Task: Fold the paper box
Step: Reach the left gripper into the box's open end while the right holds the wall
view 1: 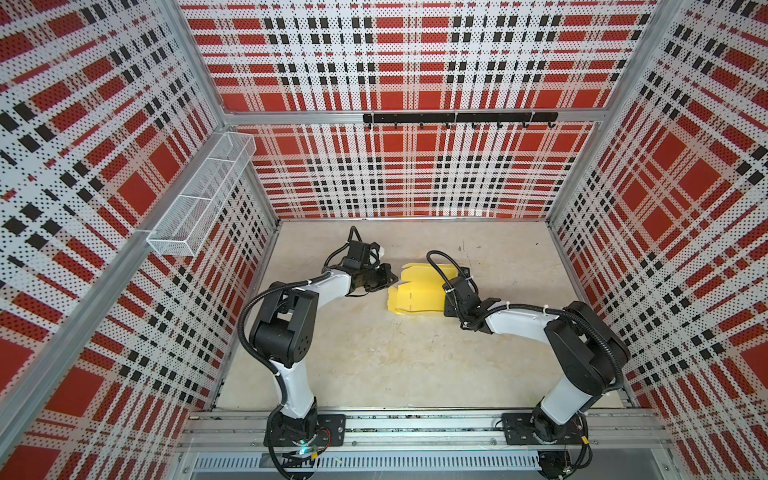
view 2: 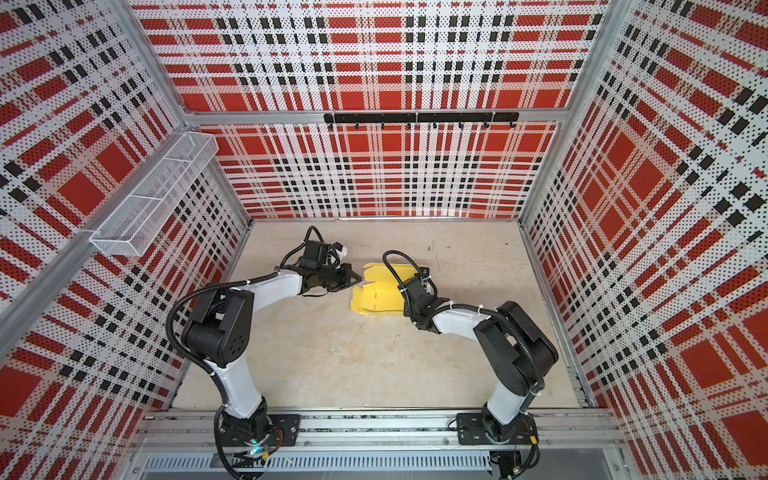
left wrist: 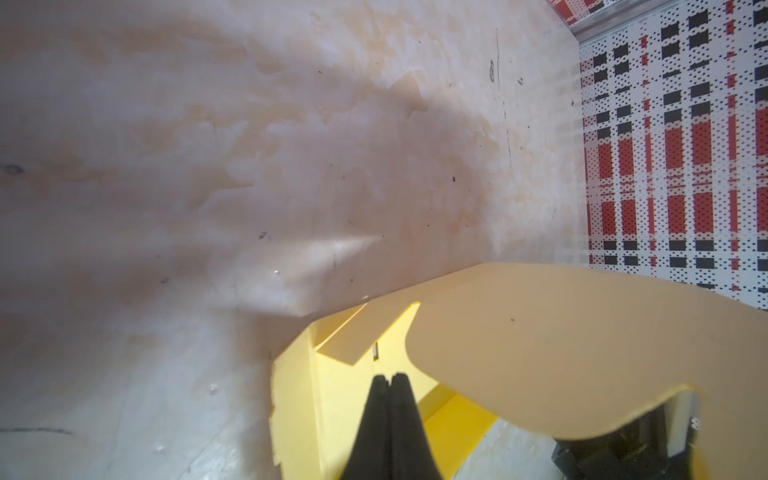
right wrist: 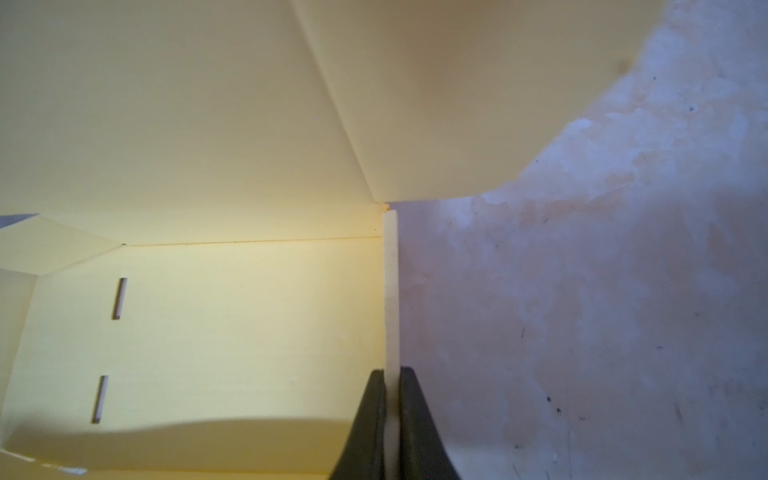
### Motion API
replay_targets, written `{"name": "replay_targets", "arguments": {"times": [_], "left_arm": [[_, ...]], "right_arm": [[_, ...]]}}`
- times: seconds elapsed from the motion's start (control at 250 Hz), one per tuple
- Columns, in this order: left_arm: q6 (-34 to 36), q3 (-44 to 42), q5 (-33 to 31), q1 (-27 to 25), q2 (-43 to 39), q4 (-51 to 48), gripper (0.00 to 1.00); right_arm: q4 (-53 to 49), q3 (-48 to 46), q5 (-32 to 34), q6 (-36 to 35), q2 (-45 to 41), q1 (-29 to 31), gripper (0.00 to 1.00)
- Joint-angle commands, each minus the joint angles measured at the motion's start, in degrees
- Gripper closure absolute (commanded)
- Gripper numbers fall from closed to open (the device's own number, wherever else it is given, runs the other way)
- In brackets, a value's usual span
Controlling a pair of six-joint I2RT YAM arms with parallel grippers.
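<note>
The paper box (view 1: 411,297) (view 2: 376,297) is a yellow card sheet, partly folded, lying on the table's far middle. My left gripper (view 1: 395,283) (view 2: 357,279) reaches its left edge. In the left wrist view the left gripper (left wrist: 390,376) is shut with nothing between its fingers. It hovers over the box's inner panel (left wrist: 345,399), beneath a raised curved flap (left wrist: 561,353). The right gripper (right wrist: 391,372) is shut on the thin upright edge (right wrist: 390,291) of a box wall, beside the slotted floor panel (right wrist: 232,332). In both top views its fingers are hidden under its wrist.
A white wire basket (view 1: 199,195) hangs on the left wall. A black hook rail (view 1: 457,117) runs along the back wall. Plaid perforated walls enclose the beige table (view 1: 374,365) on three sides. The arm bases stand on the front rail.
</note>
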Motion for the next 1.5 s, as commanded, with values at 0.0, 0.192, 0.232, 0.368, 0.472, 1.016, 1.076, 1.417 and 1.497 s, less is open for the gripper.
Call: {"name": "replay_targets", "arguments": {"times": [0.0,0.192,0.232,0.368,0.472,1.016,1.076,1.417,1.497], "left_arm": [[0.90,2.08,-0.01,-0.29,2.56,-1.93,1.00],[1.43,4.45,1.17,-0.74,5.90,-3.21,1.00],[1.15,4.69,1.40,-0.75,6.56,-3.14,1.00],[1.17,4.78,1.34,-0.83,6.98,-3.62,1.00],[0.22,4.06,1.71,-0.84,7.42,-2.61,1.00],[-4.42,1.11,6.99,-4.38,7.83,2.63,1.00],[-3.99,1.41,6.42,-4.85,7.61,1.66,1.00],[-4.88,1.08,6.29,-6.18,8.22,3.13,1.00],[-5.94,0.60,5.82,-6.24,8.84,4.18,1.00]], "right_arm": [[2.95,-1.30,-0.04,-0.35,-1.72,-0.10,0.89],[1.97,-1.24,-0.41,0.01,-1.70,-0.05,0.89],[2.81,-1.90,-0.33,0.16,-1.91,-0.03,0.89],[-0.32,-0.59,0.25,-0.10,-2.45,-0.01,0.89],[2.10,-2.19,0.58,-0.09,-3.41,-0.08,0.89],[2.04,-0.36,-1.05,0.36,-1.04,-0.23,0.89],[0.13,0.88,-1.17,0.36,-0.74,-0.21,0.89],[1.98,-0.44,-1.18,0.29,-2.02,-0.58,0.88],[3.11,-1.10,-1.45,0.59,-1.99,-0.61,0.88]]}}
